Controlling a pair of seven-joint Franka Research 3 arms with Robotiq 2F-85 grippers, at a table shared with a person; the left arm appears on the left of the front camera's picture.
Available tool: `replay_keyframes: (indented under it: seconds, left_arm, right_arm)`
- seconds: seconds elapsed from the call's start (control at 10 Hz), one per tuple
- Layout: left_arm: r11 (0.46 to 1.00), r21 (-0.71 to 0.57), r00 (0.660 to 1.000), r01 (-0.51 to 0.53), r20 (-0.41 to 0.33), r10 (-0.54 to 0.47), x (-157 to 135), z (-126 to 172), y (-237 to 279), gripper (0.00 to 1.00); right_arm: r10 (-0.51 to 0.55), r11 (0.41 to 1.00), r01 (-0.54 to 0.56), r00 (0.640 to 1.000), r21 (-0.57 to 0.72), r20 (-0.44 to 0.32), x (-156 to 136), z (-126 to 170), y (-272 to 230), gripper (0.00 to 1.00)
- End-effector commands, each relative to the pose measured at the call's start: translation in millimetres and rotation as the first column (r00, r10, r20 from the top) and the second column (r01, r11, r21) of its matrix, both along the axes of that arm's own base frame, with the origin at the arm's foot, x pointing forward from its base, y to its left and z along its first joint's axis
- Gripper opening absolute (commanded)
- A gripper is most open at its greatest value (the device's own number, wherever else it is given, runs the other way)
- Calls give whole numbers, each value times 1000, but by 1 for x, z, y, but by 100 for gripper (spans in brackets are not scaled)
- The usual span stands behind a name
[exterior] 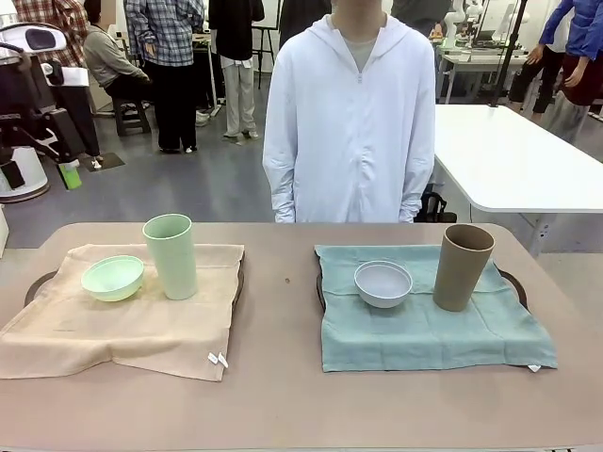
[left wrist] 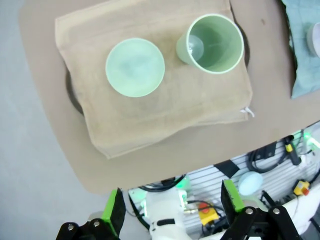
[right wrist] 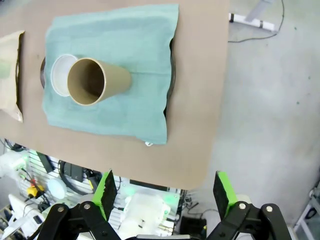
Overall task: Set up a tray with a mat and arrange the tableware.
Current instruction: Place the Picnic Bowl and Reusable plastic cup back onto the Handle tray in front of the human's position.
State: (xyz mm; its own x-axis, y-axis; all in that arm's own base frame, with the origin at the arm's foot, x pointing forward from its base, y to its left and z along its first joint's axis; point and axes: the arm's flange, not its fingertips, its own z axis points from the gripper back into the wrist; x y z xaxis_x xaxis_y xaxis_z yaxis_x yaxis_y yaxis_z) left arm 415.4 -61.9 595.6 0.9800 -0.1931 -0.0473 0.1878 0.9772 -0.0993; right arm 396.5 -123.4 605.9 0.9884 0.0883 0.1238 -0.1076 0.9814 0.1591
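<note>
Grippers: you've got left gripper [left wrist: 172, 207] and right gripper [right wrist: 164, 189] spread wide, nothing held. Matte pale green cup [exterior: 171, 254] w/ pale green bowl [exterior: 113, 278] on beige cloth mat [exterior: 122, 330]; tan-brown cup [exterior: 462, 266], white bowl [exterior: 382, 283] on teal mat [exterior: 424, 330].

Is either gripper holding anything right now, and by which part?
Nothing is held. The left gripper and right gripper both hang above the table, jaws open and empty.

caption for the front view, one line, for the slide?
Two trays set: green cup and green bowl on tan mat, brown cup and white bowl on teal mat.
</note>
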Motion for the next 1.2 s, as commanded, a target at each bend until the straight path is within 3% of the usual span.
replay_keyframes:
  seconds: [0.0, 0.2, 0.4, 0.6, 0.8, 1.1]
  left_arm:
    - [1000, -4, 1000, -9, 2, 9, -3, 1, 5, 100]
    - [992, -115, 999, 45, -19, -48, -41, -11, 32, 100]
    - [975, -186, 991, 119, -34, -127, -87, -20, 52, 100]
    - [939, -320, 990, 130, -8, -139, -94, -16, 83, 100]
    - [821, -561, 994, 108, 89, -69, -82, -22, 141, 100]
    - [682, -731, 999, 13, 40, 24, -70, -35, 239, 100]
  right_arm:
    - [-1, 1000, 1, 1000, -1, 1, 0, 0, -1, 100]
    - [49, 993, -49, 999, 104, -2, -46, -9, -25, 100]
    - [30, 984, -33, 999, 173, 22, -97, -20, -39, 100]
    - [14, 958, -16, 1000, 286, 9, -104, -27, -59, 100]
    - [-79, 843, 69, 997, 534, -5, -83, -30, -120, 100]
    - [-184, 658, 170, 981, 734, -63, -74, -40, -216, 100]
